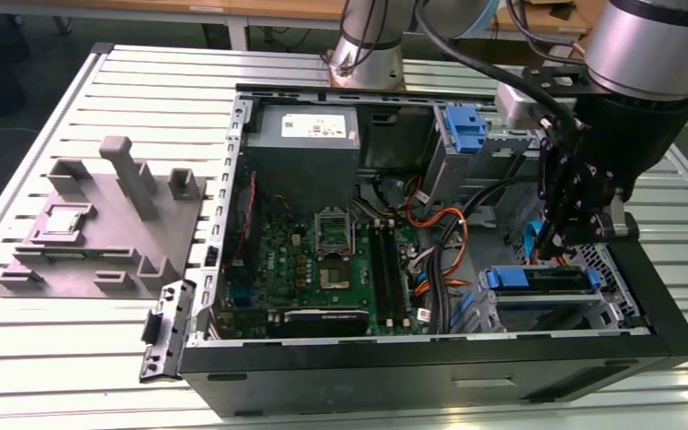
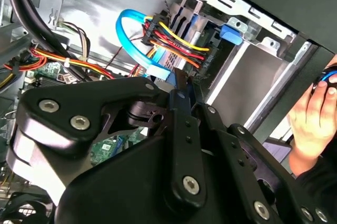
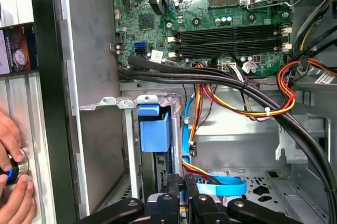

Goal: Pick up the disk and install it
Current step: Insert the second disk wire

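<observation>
Gripper (image 1: 573,235): inside open computer case (image 1: 679,345), at drive bay; fingers (image 3: 181,187) drawn close together, clamped on something thin, most likely a cable.
Disk (image 1: 541,282): seated in bay with blue carrier frame, at 6 o'clock from fingertips in exterior view; long axis across bay.
Obstructions: blue data cable (image 2: 134,40), red-yellow power wires (image 2: 176,37) just beside fingers.
Periphery: person's hand (image 3: 13,171) outside case wall; grey fixture (image 1: 105,224) at 9 o'clock, well apart.

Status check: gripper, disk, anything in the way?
Gripper low inside case, fingers closed on something thin. Disk seated in drive bay. Cables crowd fingers; hand beside case.
</observation>
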You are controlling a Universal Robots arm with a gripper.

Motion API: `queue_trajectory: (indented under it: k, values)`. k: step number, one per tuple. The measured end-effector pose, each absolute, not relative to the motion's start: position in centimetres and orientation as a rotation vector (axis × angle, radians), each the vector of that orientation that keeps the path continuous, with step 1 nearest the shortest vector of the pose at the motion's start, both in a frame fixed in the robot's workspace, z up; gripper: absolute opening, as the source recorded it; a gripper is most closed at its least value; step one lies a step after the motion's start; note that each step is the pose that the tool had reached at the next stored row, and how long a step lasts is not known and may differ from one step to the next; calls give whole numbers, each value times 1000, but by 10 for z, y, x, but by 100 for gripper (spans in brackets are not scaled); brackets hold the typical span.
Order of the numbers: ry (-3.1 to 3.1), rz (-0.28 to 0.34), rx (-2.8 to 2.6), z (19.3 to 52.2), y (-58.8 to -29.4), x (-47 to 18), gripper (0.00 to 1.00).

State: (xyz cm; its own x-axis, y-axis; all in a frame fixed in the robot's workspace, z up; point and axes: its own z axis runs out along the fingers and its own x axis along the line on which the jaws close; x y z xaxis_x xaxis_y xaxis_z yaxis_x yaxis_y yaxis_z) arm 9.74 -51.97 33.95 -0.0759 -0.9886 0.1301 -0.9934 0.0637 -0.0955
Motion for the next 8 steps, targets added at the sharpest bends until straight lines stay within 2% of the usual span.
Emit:
queue_trajectory:
  k: [8]
  values:
    - [-2282,251,2140,339,-526,95,16]
